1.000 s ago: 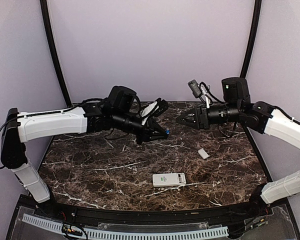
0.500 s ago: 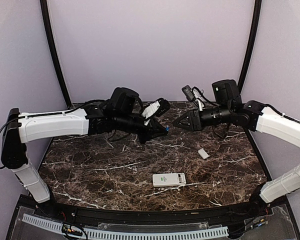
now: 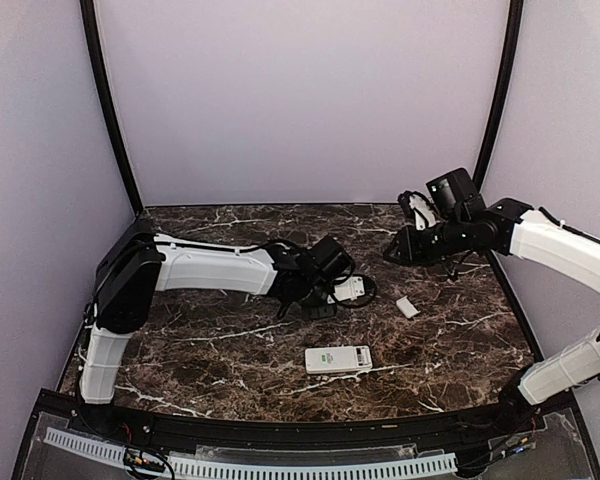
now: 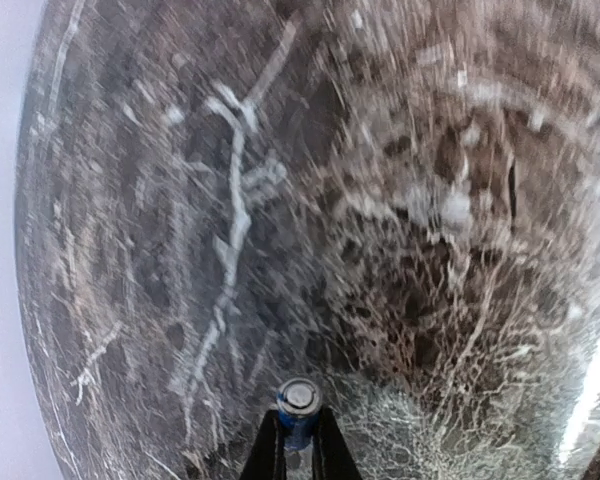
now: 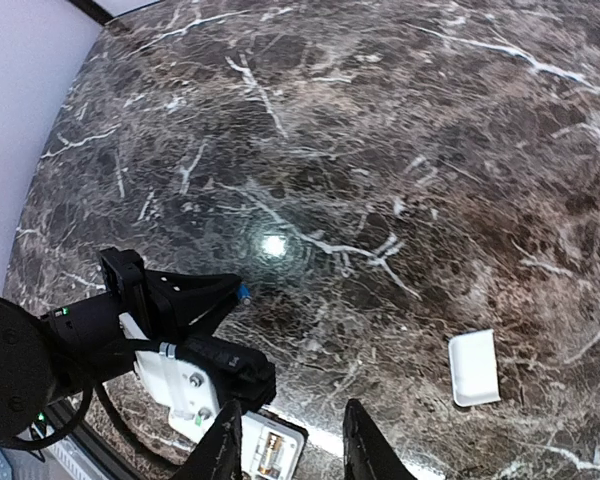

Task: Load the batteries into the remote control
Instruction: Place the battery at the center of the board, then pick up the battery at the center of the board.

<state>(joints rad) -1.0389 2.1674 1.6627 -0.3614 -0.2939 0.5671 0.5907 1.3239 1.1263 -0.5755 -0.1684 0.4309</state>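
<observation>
The white remote control [image 3: 338, 359] lies flat near the table's front middle. The right wrist view shows its open compartment [image 5: 271, 452] with one battery inside. My left gripper [image 3: 316, 304] is low over the table, behind the remote. It is shut on a blue battery [image 4: 298, 405], held end-on between the fingers. The battery's tip also shows in the right wrist view [image 5: 242, 292]. My right gripper [image 3: 391, 251] is open and empty, raised at the back right. Its fingers [image 5: 223, 452] are behind and to the right of the remote.
A small white battery cover [image 3: 407, 307] lies on the marble to the right of the remote; it also shows in the right wrist view [image 5: 475, 367]. The left arm [image 3: 210, 270] stretches across the table's left half. Black frame poles stand at the back corners.
My left arm has dropped from mid-air to low over the table and moved toward the remote, still holding the battery. My right gripper has pulled back to the right and tilted downward.
</observation>
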